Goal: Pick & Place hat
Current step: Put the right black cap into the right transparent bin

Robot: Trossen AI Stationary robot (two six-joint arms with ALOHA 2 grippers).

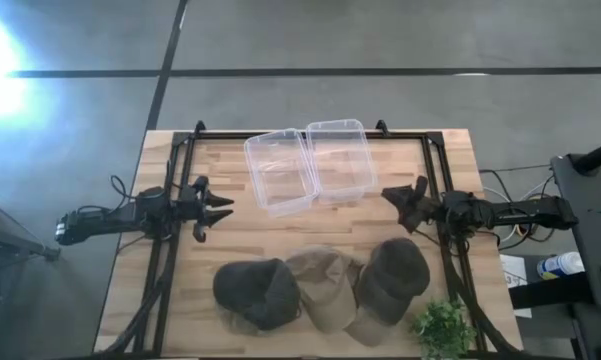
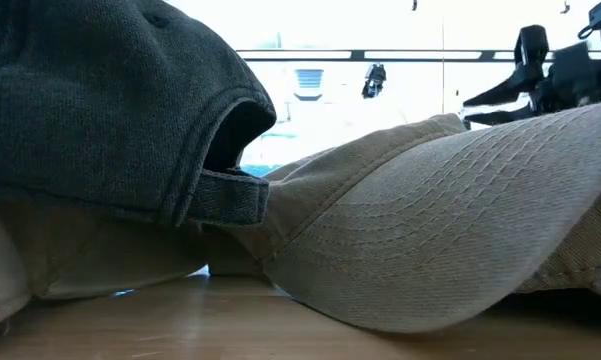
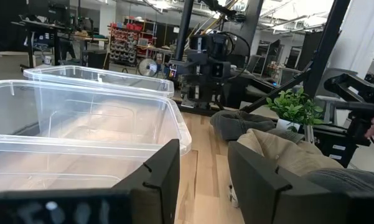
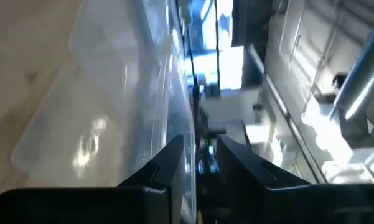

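Note:
Several hats lie in a row along the table's near edge, crowns up and overlapping. A dark grey hat (image 1: 255,292) (image 2: 100,100) is on the left, a tan hat (image 1: 325,285) (image 2: 440,230) in the middle and a dark olive hat (image 1: 392,278) (image 3: 236,121) on the right. My left gripper (image 1: 220,207) (image 3: 202,180) is open. It hovers left of the clear bins and points toward the table's right. My right gripper (image 1: 392,197) (image 4: 199,165) is open beside the right-hand bin and points left. Neither touches a hat.
Two clear plastic bins (image 1: 280,170) (image 1: 338,158) (image 3: 81,118) sit side by side at the table's far middle, between the grippers. A small green plant (image 1: 442,328) (image 3: 292,107) stands at the near right corner. Bare wood (image 1: 310,228) lies between bins and hats.

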